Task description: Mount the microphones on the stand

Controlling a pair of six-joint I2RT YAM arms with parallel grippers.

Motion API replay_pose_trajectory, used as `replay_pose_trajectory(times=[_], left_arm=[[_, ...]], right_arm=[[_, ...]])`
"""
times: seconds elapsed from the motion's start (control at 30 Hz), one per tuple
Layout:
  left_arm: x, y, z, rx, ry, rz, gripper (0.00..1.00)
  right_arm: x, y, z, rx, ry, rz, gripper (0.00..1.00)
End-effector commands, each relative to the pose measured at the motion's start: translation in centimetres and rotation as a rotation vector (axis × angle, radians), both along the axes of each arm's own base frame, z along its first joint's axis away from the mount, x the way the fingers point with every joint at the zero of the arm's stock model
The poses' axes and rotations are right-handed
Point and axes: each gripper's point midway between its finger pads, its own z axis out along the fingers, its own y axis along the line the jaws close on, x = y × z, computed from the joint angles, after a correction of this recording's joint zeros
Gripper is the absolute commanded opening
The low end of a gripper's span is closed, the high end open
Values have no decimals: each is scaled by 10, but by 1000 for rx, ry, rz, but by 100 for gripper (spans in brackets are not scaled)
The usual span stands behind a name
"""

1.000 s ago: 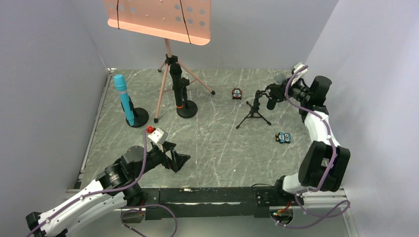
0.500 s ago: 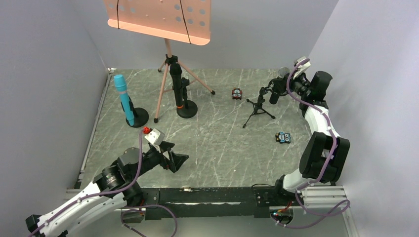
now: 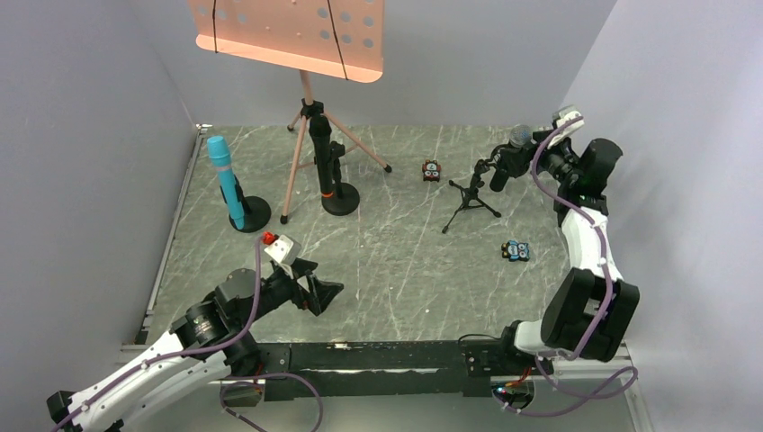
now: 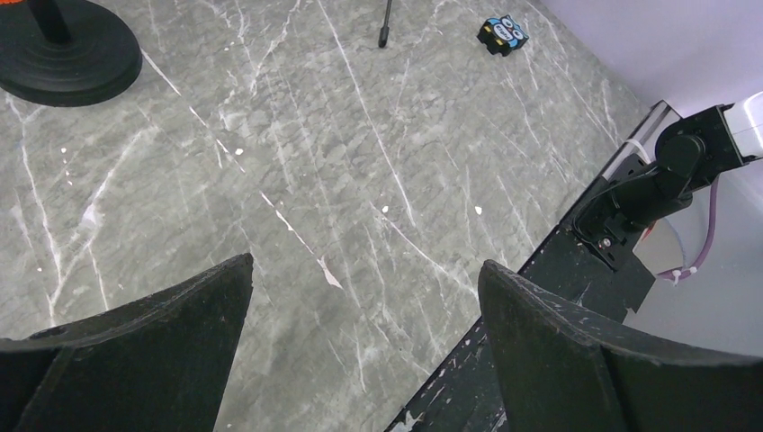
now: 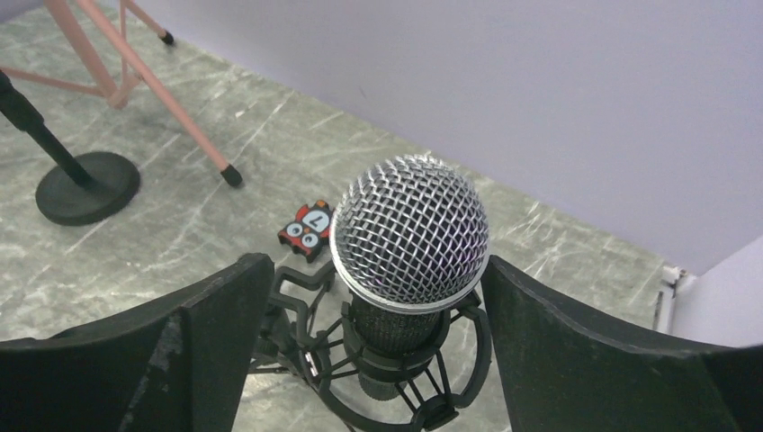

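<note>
Tipping risk, top view: the right tool [image 3: 525, 153] brackets the silver-mesh microphone [image 3: 518, 136], seated on the light tripod stand [image 3: 468, 194] at centre right; a sideways brush could topple both.
Other microphones: the cyan one [image 3: 222, 175] and the orange-ringed black one [image 3: 321, 157] stand in round bases [image 3: 250, 214], upper left.
Left wrist view: the left tool [image 4: 364, 264] gapes wide, empty, above the counter [image 4: 360, 153].
Right wrist view: jaws spread either side of the mesh head; the finger [image 5: 576, 351] at frame right sits close and could snag it out of the shock mount [image 5: 405, 409].
</note>
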Motion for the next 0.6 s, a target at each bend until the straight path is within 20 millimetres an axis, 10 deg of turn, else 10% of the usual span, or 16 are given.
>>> replay_pose_trajectory(times=[0.0,0.57], left_arm=[[3,-3,23,-33,-33,1,99],[53,30,69,5,-51,174,99]], right_arm=[[-20,-1,43,-19,-76,10,99],[-124,6,48,33,98,-69,100]])
